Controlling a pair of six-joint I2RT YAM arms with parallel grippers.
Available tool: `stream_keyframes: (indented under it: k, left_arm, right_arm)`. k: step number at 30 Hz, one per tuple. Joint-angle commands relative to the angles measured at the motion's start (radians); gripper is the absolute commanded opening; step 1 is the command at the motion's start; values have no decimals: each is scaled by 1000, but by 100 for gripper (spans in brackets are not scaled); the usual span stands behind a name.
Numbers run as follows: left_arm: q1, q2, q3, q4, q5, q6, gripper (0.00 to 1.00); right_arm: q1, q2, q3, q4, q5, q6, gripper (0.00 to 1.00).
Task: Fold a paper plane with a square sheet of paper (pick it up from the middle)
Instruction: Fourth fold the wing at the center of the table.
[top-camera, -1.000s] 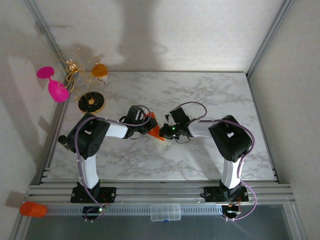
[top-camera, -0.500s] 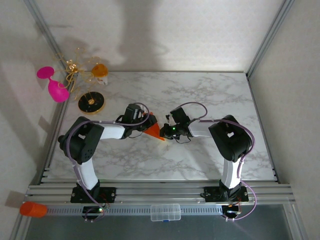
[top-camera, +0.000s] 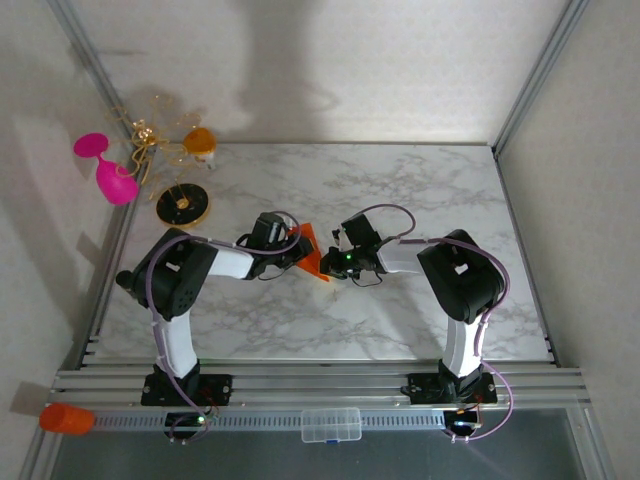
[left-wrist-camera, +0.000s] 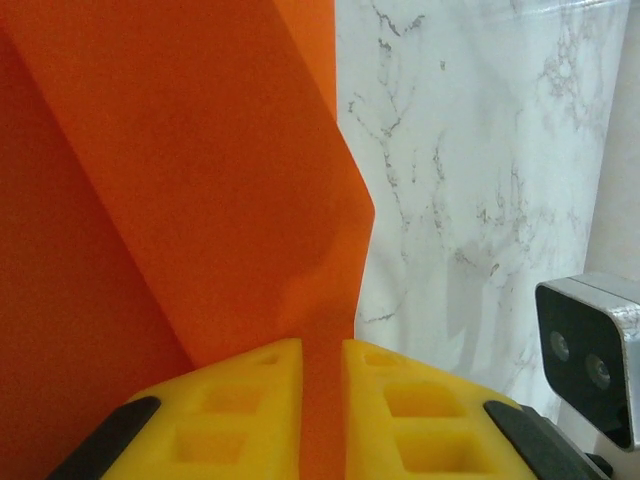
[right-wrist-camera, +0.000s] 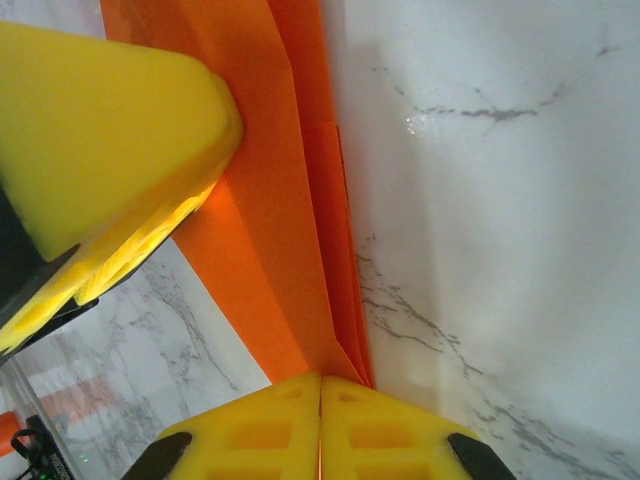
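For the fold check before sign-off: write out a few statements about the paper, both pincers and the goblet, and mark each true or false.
1. Both the left pincer and the right pincer are shut on the orange paper. True.
2. The orange paper is a flat, unfolded square. False: it is creased, with folded layers overlapping.
3. The goblet stands between the two arms. False: the pink goblet is at the far left, by the wall.
4. The table has a white marbled top. True.
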Motion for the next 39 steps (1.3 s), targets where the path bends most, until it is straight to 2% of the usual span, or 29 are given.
stream_keyframes:
  k: [1, 10, 17, 27, 39]
  left_arm:
    - [0, 24, 20, -18, -37, -7, 17]
    - [-2, 58, 78, -235, -97, -7, 14]
    - [-7, 102, 132, -358, -127, -20, 14]
    - [-10, 122, 145, -397, -138, -25, 13]
    - [-10, 138, 152, -419, -149, -38, 13]
  right_arm:
    - [-7, 35, -16, -80, 10, -20, 9]
    - [-10, -38, 44, 23, -65, -8, 11]
    - [-10, 19, 87, 1, -21, -21, 6]
    - [-16, 60, 109, -50, 50, -14, 5]
    - [-16, 31, 40, -120, 16, -17, 6]
